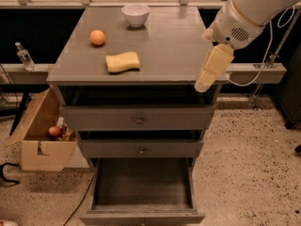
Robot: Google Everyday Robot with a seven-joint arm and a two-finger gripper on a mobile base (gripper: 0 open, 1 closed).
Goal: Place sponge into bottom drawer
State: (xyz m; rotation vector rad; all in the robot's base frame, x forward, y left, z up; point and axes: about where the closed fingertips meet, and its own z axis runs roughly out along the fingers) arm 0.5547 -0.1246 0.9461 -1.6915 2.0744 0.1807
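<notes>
The pale yellow sponge (122,61) lies flat on the grey cabinet top (174,46), left of centre. The bottom drawer (141,185) is pulled out wide below, and its dark floor is bare. My gripper (208,79) hangs down from the white arm (244,13) at the cabinet's right front corner. It is well to the right of the sponge, holds nothing and is not touching the sponge.
An orange (97,37) and a white bowl (135,14) sit on the cabinet top behind the sponge. The top drawer (138,119) and middle drawer (140,149) are slightly out. A cardboard box (35,135) stands on the floor at the left. A bottle (23,55) stands on the left ledge.
</notes>
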